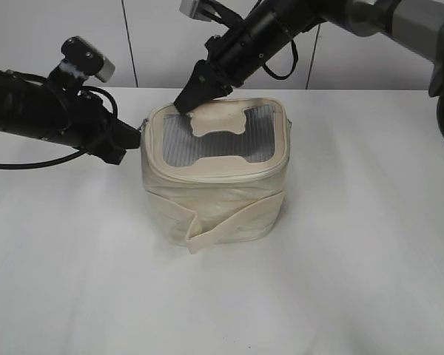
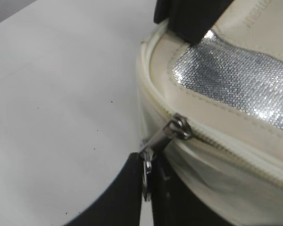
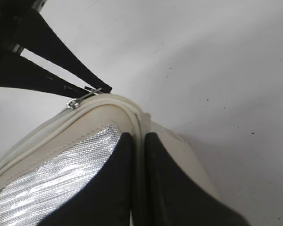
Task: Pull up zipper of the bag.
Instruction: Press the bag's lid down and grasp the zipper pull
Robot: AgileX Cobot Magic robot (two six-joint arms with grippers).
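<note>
The cream bag [image 1: 218,200] stands mid-table with its grey mesh top panel [image 1: 214,137] up. My left gripper [image 1: 131,138] is at the bag's left rim. In the left wrist view it [image 2: 148,181] is shut on the ring of a silver zipper pull [image 2: 162,136], which sits on the cream zipper [image 2: 236,150] line. My right gripper [image 1: 189,100] is at the bag's far left top corner. In the right wrist view it [image 3: 139,141] is shut on the bag's rim [image 3: 134,115]. The same pull [image 3: 80,99] and the left fingers show beyond it.
The white table [image 1: 340,266] lies all around the bag. A white panelled wall [image 1: 155,44] stands behind. The right arm [image 1: 340,18] reaches in from the top right, the left arm [image 1: 29,103] from the left.
</note>
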